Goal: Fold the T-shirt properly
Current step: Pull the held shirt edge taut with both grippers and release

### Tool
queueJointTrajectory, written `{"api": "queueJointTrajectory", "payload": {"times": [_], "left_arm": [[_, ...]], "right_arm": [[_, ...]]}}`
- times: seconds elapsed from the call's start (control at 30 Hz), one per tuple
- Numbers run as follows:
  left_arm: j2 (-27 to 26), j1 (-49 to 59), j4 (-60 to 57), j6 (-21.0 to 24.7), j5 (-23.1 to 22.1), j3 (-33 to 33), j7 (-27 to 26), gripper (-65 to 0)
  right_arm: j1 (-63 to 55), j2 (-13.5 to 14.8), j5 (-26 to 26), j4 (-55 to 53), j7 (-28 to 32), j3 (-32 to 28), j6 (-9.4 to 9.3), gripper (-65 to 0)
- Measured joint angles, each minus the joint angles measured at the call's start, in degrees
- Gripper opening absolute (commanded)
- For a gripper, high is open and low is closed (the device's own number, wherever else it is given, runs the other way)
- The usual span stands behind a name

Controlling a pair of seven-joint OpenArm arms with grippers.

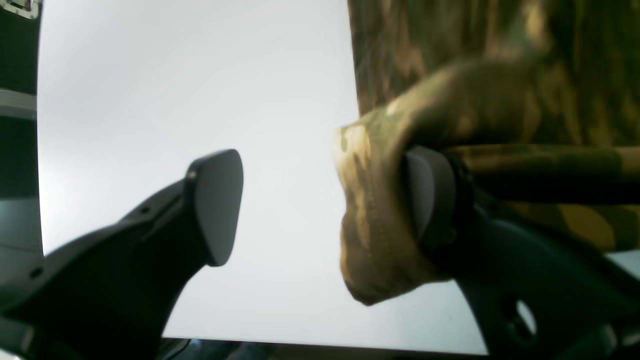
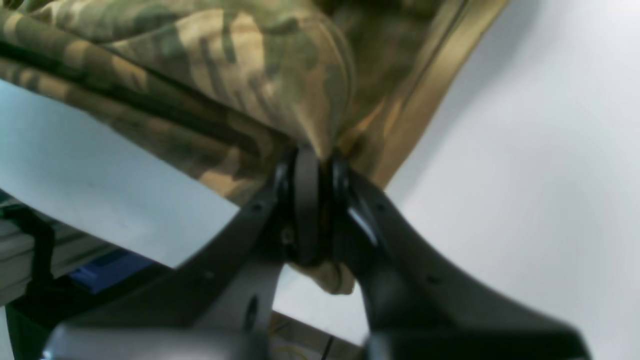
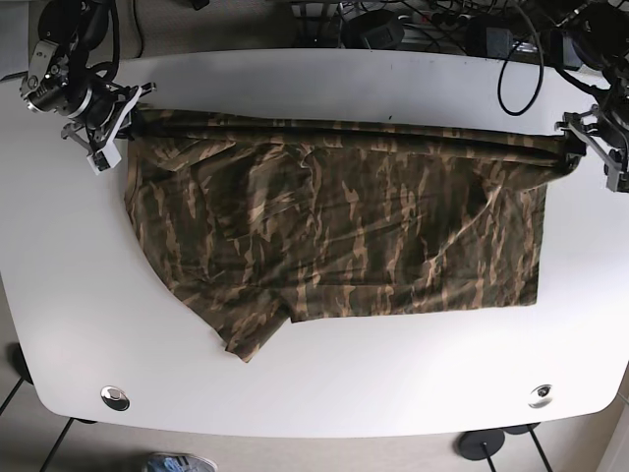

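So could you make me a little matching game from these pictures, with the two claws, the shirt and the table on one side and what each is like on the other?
Things:
1. left gripper
2. right gripper
3. T-shirt
4. table

Descriptions:
A. white, with a round metal fitting near each front corner
B. camouflage-patterned, spread out with its far edge pulled taut
C. jaws apart, cloth draped over only one finger
D. jaws pinched together on a fold of cloth

Pairs: 1-C, 2-D, 3-B, 4-A
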Motion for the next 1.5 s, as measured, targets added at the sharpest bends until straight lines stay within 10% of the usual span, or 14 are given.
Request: {"api": "queueJointTrajectory", "payload": {"times": [0.4, 0.6, 0.97, 1.13, 1.27, 1.5], "left_arm": [[-9.3, 6.7, -10.0, 0.5, -15.9, 5.8, 0.7, -22.2], [-9.7, 8.7, -9.9, 0.7, -15.7, 12.5, 0.7, -22.4], [-9.4, 8.2, -10.0, 0.9, -15.0, 13.6, 0.6, -22.9], [-8.4, 8.0, -8.6, 0.9, -8.0, 17.6, -0.3, -23.1], [-1.6, 9.8, 1.4, 0.9, 3.2, 17.6, -3.8, -27.4], [9.9, 15.8, 4.6, 0.8, 22.1, 16.6, -21.8, -38.8]], "right_arm": [[-2.5, -0.2, -1.6, -0.6, -0.5, 0.3, -0.09, -60.6], [-3.6, -0.1, -1.5, 0.9, -1.4, 0.7, -0.5, -34.1], [-6.1, 0.3, 13.7, 1.1, -1.9, 11.6, -0.63, -32.7], [-5.9, 0.2, 13.6, 1.1, -1.8, 5.6, -0.59, -32.8], [-6.1, -0.7, 3.4, 1.2, -1.0, 4.2, -0.66, -33.0], [-8.0, -2.7, -1.9, 0.8, -1.0, 4.1, -0.63, -33.1]]}}
